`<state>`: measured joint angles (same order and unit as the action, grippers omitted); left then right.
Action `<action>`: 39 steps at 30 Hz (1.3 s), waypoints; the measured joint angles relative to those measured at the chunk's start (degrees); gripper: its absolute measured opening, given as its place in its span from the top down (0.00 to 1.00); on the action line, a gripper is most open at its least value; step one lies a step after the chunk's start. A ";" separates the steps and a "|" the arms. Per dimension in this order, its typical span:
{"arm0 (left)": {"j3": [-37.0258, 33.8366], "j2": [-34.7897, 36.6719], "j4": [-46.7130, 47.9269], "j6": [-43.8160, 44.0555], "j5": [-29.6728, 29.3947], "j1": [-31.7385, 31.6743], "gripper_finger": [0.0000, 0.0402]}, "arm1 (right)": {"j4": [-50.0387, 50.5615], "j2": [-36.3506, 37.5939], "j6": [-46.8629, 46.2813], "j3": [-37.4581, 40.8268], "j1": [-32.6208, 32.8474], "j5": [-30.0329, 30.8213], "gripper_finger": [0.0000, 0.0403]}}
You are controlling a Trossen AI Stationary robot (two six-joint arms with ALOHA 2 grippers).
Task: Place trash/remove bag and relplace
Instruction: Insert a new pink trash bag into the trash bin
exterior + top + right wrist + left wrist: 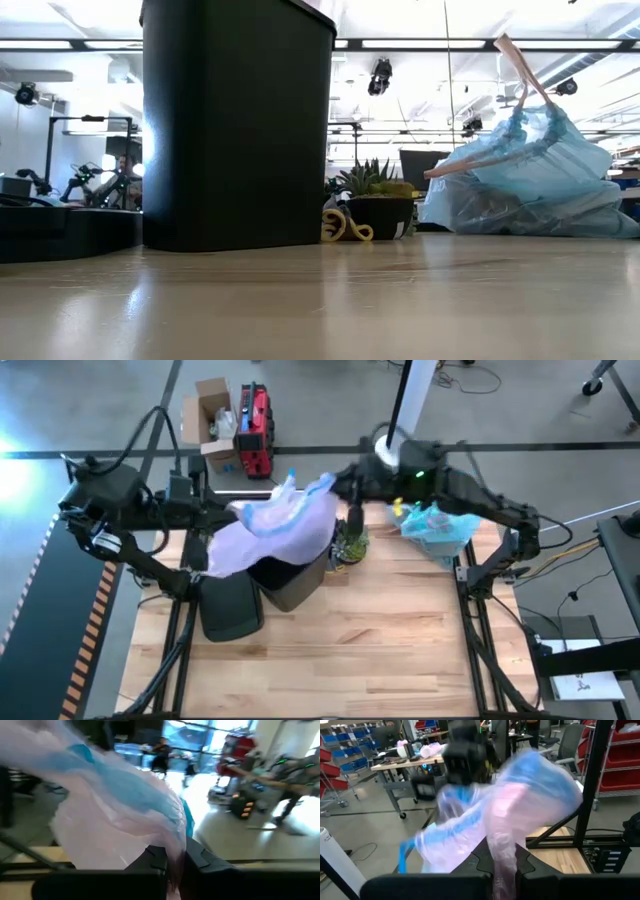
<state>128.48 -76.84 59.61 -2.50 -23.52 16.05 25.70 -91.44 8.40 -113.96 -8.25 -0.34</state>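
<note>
The pinkish-lilac bag (520, 820), pinched in the closed left gripper (505, 870) and closed right gripper (172, 862), hangs stretched over the black bin (290, 575) apparently for lining it, while the tied blue-teal bag (530, 180) rests aside, near the potted plant (375, 200).

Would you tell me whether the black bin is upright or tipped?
Upright: the black bin stands on its base on the table.
</note>
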 joint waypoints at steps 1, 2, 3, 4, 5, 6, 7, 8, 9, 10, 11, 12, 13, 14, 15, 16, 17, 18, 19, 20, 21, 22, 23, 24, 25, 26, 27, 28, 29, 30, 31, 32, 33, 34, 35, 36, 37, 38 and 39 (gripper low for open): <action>-0.79 0.00 -0.68 0.00 -0.31 0.00 1.00 | 1.78 0.02 0.87 -2.14 0.00 1.39 0.99; -1.75 0.06 -1.45 -0.03 -1.07 0.00 1.00 | 3.27 0.02 1.84 -3.88 0.00 2.18 1.00; -2.92 0.22 -2.09 -0.04 -1.62 0.00 1.00 | 4.87 0.02 2.36 -5.38 0.00 2.69 1.00; -4.13 0.47 -2.83 -0.11 -1.92 -0.02 1.00 | 6.42 0.02 2.75 -6.61 -0.02 3.45 1.00; -5.49 0.81 -3.76 -0.24 -2.18 -0.04 1.00 | 7.69 0.02 2.87 -7.55 -0.02 3.80 1.00; -7.07 1.24 -5.23 -0.40 -2.69 -0.04 1.00 | 9.00 0.02 3.14 -8.26 -0.02 4.24 1.00; -8.72 1.84 -6.84 -0.66 -3.06 -0.04 1.00 | 10.28 0.02 3.51 -8.69 -0.02 4.94 1.00; -10.49 2.40 -8.46 -0.93 -3.26 -0.04 1.00 | 11.04 0.02 3.98 -8.97 -0.02 5.64 1.00; -12.43 3.02 -10.40 -1.04 -3.43 -0.04 1.00 | 11.96 0.02 4.27 -9.28 0.00 6.33 1.00; -14.42 3.70 -12.37 -1.08 -3.56 -0.02 1.00 | 12.73 0.00 4.31 -9.53 0.00 6.87 1.00; -16.58 4.31 -14.38 -1.09 -3.57 -0.02 1.00 | 13.08 -0.06 4.37 -9.92 0.00 6.96 1.00; -18.84 5.02 -16.63 -1.12 -3.61 -0.04 1.00 | 13.30 -0.07 4.55 -10.28 0.00 7.08 1.00; -21.27 5.81 -19.20 -1.47 -4.02 -0.02 1.00 | 13.34 -0.06 4.95 -10.60 0.03 7.52 1.00; -23.83 6.65 -21.78 -1.73 -4.38 -0.02 1.00 | 13.24 0.12 5.46 -10.93 0.11 7.91 1.00; -26.43 7.60 -24.60 -2.09 -4.51 -0.02 1.00 | 13.23 0.24 5.91 -11.33 0.11 7.93 1.00; -29.03 8.59 -27.24 -2.43 -4.52 -0.02 1.00 | 13.09 0.39 6.06 -11.83 0.11 7.93 1.00; -31.68 9.52 -29.81 -2.57 -4.57 -0.02 1.00 | 13.12 0.62 6.17 -12.25 0.11 7.91 1.00; -34.33 10.47 -32.32 -2.62 -4.62 -0.02 1.00 | 13.11 0.87 6.17 -12.46 0.11 7.91 1.00; -36.79 11.33 -34.88 -2.70 -4.84 -0.02 1.00 | 13.07 1.19 6.11 -12.53 0.13 7.87 1.00; -39.25 12.17 -37.50 -2.99 -5.82 -0.02 1.00 | 13.33 1.43 5.89 -12.53 0.13 7.87 1.00; -41.59 12.93 -40.11 -3.28 -6.95 -0.02 1.00 | 13.77 1.64 5.59 -12.55 0.13 7.87 1.00; -43.75 13.79 -42.62 -3.49 -7.76 -0.02 1.00 | 14.60 1.78 5.25 -12.53 0.13 7.87 1.00; -46.09 14.63 -45.99 -3.46 -8.79 -0.04 1.00 | 15.62 1.83 5.04 -12.53 0.17 7.87 1.00; -48.35 15.46 -50.01 -3.31 -9.59 -0.02 1.00 | 16.52 1.83 4.69 -12.53 0.36 7.88 1.00; -50.55 16.24 -54.15 -3.14 -9.97 -0.02 1.00 | 17.40 1.83 4.50 -12.53 0.45 7.88 1.00; -52.74 16.85 -58.01 -2.88 -10.06 -0.02 1.00 | 18.29 1.81 4.19 -12.51 0.48 7.85 1.00; -54.77 17.24 -61.77 -2.27 -10.06 -0.02 1.00 | 18.98 1.81 3.89 -12.51 0.48 7.87 1.00; -56.76 17.45 -65.62 -0.99 -10.04 -0.02 1.00 | 19.68 1.81 3.66 -12.51 0.48 7.82 1.00; -58.71 17.46 -69.47 0.71 -9.96 0.09 1.00 | 20.45 1.83 3.68 -12.51 0.48 7.85 1.00; -60.38 17.41 -72.38 2.35 -9.76 0.21 1.00 | 21.12 1.92 3.78 -12.51 0.48 7.84 1.00; -61.89 17.16 -75.57 3.11 -9.66 0.42 1.00 | 21.59 2.01 4.05 -12.51 0.48 7.87 1.00; -63.06 16.88 -78.70 3.48 -9.54 0.57 1.00 | 21.64 2.09 4.23 -12.51 0.48 7.86 1.00; -63.86 16.49 -81.14 3.62 -9.56 0.75 1.00 | 21.71 2.13 4.41 -12.68 0.48 7.87 1.00; -64.17 16.04 -83.36 3.70 -9.55 0.83 1.00 | 21.87 2.19 4.64 -13.09 0.48 7.87 1.00; -64.18 15.47 -85.17 3.87 -9.54 0.83 1.00 | 21.81 2.30 4.97 -13.54 0.48 7.86 1.00; -64.00 14.85 -86.60 4.22 -9.56 0.91 1.00 | 21.78 2.40 5.32 -13.98 0.48 7.85 1.00; -63.50 14.22 -87.11 4.55 -9.54 0.91 1.00 | 21.64 2.51 5.73 -14.39 0.48 7.81 1.00; -62.91 13.56 -87.09 4.57 -9.55 0.94 1.00 | 21.54 2.62 5.75 -14.66 0.48 7.64 1.00; -62.34 12.90 -87.05 4.55 -9.60 1.07 1.00 | 21.57 2.68 5.75 -14.75 0.48 7.41 1.00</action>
<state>66.13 -63.94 -27.44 2.04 -33.12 17.12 47.28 -88.75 14.15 -128.72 -7.77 7.07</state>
